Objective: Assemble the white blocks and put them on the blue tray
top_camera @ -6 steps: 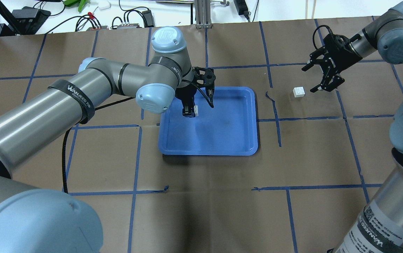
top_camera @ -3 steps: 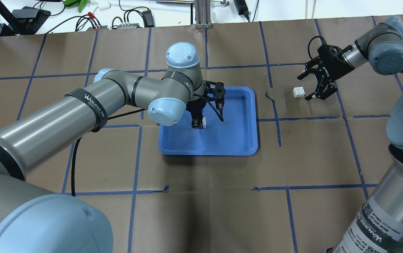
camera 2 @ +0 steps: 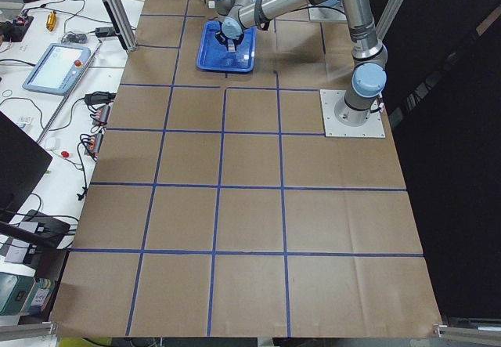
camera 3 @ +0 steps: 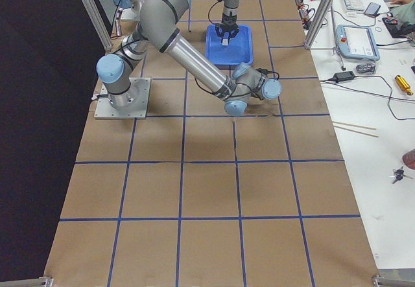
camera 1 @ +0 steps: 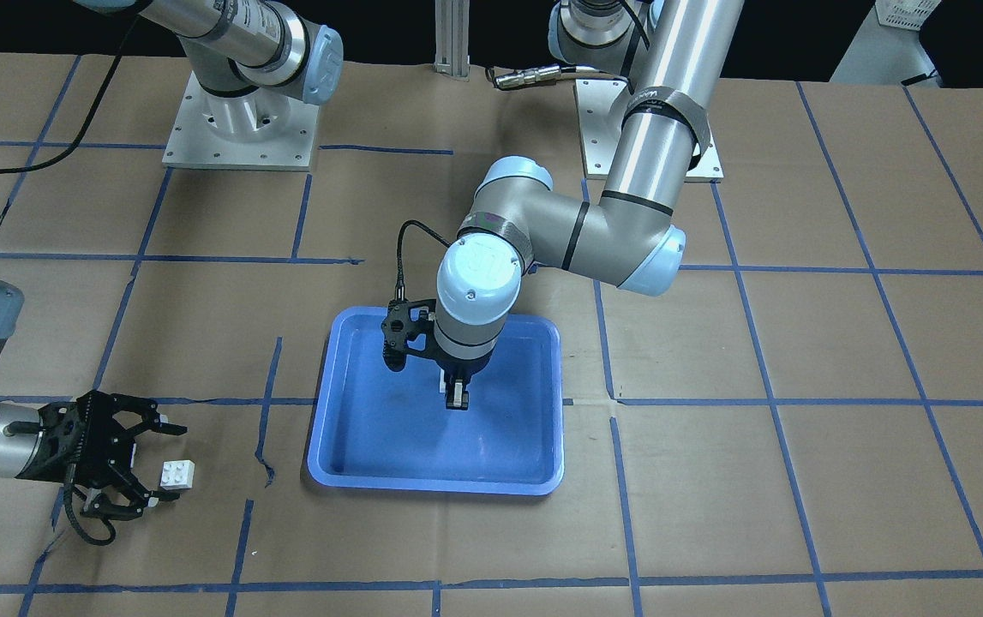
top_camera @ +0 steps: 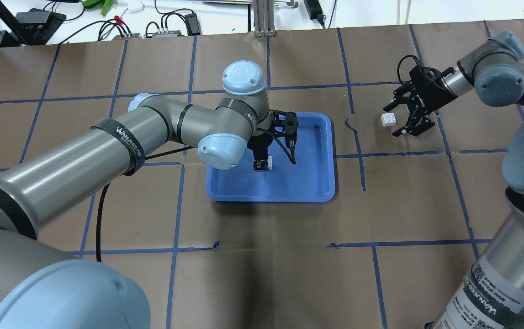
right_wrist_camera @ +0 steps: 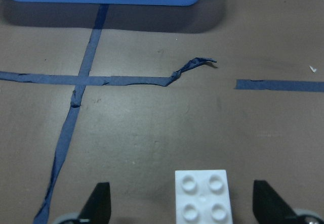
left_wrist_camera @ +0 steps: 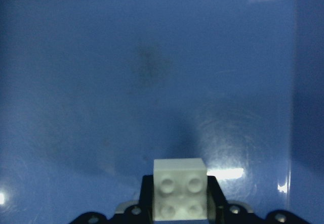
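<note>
Two small white square plastic bricks, four round studs apiece, and they sit well apart. The first brick [left_wrist_camera: 179, 196] is pinched in my left gripper [camera 1: 455, 396], fingers closed on its sides, its studs facing my wrist camera. I'm holding it low over the middle of the large rectangular blue plastic tray [top_camera: 307, 180], the one with rounded corners and a shallow raised rim. Whether the brick touches the tray floor, I cannot tell. Over on my other side, the second brick [right_wrist_camera: 202, 196] sits studs-up on the brown paper-covered table [top_camera: 266, 274], outside the tray. My right gripper [top_camera: 391, 120] is spread wide and low around it, one finger on each side. The brick lies between my fingers, nearer one than the other, touching neither, so that hand has hold of nothing. Ahead of this brick in my right wrist view runs a strip of blue tape with a loose curled end [right_wrist_camera: 195, 64], and beyond that the tray's rim fills the top edge.
</note>
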Controlling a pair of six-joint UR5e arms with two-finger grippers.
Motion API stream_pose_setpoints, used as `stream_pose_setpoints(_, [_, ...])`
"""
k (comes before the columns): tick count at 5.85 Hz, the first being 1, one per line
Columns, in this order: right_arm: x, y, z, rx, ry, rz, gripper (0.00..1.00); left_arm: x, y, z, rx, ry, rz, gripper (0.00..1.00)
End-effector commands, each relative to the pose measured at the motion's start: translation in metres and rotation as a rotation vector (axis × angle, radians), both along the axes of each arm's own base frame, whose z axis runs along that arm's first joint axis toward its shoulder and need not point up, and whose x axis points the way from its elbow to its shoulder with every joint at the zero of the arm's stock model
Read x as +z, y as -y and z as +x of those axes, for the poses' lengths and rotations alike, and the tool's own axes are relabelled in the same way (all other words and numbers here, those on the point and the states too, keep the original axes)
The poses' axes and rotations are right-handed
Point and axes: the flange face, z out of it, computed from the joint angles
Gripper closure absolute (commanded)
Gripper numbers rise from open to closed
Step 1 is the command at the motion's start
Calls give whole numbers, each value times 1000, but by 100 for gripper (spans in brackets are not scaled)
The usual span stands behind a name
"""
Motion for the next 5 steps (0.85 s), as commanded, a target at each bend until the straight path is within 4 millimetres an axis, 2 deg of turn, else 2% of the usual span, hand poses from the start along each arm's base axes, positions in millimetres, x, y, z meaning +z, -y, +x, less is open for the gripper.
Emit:
stream_pose_setpoints(1, [1,1,-1,2,-5,-5,28,-2,-1,-1,-1,0,4,96])
stream_pose_setpoints(2, [3,3,-2,4,-18,-19,38,-5,-1,-1,-1,1,9,93])
stream_pose_setpoints(3, [2,2,-2,5,-20,-20,44,-9,-1,-1,-1,7,15,88])
stream_pose_setpoints(4, [3,4,-3,5,-25,-22,56,-10,-1,-1,-1,4,17,32])
stream_pose_setpoints(5, [5,4,-3,2,-26,-23,69,-10,-1,-1,-1,3,19,20])
